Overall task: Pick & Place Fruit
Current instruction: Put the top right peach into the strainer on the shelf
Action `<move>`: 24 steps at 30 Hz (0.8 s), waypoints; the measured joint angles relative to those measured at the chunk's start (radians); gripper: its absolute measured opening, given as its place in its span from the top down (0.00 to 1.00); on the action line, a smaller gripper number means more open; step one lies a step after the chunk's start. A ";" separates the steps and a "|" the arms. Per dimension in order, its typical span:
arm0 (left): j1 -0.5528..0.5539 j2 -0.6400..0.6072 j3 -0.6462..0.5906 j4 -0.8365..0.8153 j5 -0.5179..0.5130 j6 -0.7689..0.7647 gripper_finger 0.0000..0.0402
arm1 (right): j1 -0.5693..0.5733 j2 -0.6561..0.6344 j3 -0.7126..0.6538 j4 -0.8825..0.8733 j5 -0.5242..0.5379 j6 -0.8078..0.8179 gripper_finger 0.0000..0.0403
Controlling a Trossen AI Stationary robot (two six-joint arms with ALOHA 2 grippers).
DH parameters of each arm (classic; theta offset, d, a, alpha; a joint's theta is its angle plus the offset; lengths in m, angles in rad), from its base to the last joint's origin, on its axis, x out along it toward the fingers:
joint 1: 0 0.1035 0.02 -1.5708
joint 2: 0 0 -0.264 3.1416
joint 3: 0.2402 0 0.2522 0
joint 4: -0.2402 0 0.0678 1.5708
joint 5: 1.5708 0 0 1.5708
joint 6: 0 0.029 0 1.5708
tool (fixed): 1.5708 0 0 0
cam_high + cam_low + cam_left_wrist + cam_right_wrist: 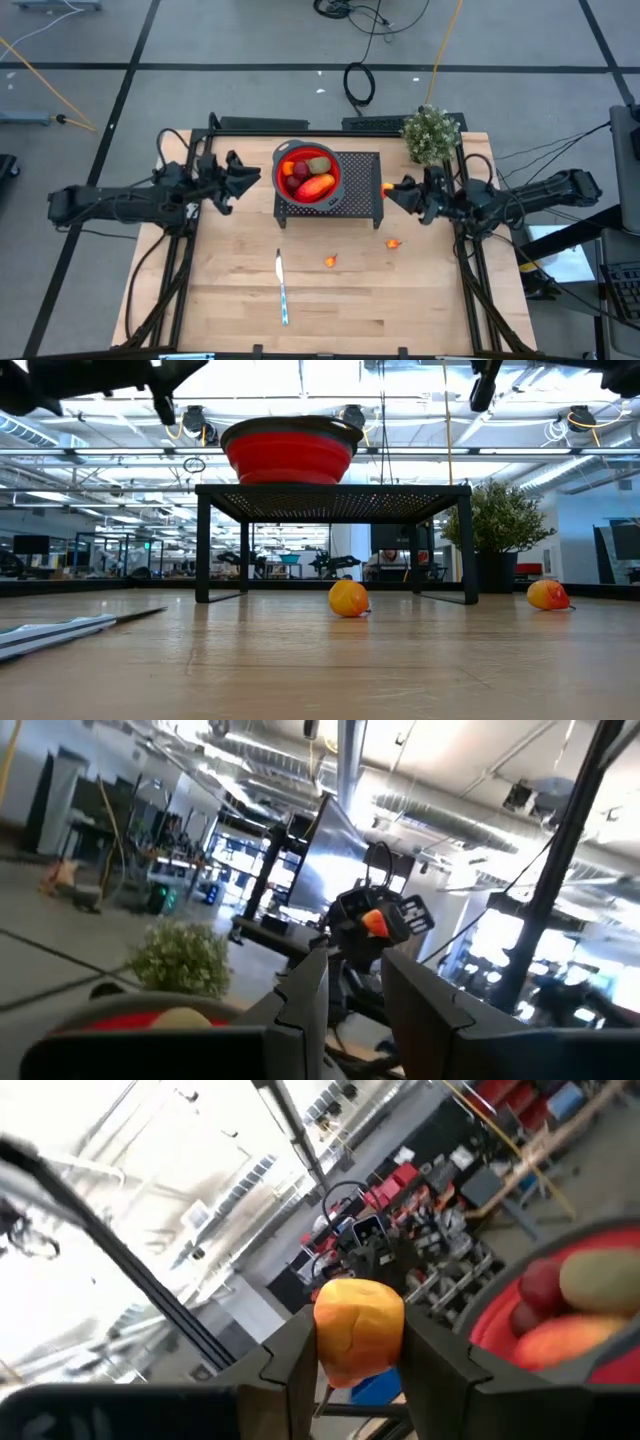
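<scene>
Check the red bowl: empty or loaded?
Loaded. The red bowl holds a red-orange fruit, a green-brown one and dark red pieces.

- Even, bright overhead light; ceiling strip lamps (300, 380) glare in low view.
- Soft shadow under black stand (335, 500).
- Wrist views: background blurred, washed out.
- Table (320, 660) foreground soft.

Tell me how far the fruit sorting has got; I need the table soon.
Done: several fruits lie in the red bowl on the black rack. In hand: the right gripper holds a small orange fruit beside the rack. Left: two small orange fruits on the table. The left gripper is moving near the bowl.
</scene>
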 joint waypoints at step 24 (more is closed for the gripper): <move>-0.150 0.470 0.529 -0.220 0.096 0.480 0.76 | -0.013 0.128 0.000 0.116 -0.106 0.317 0.72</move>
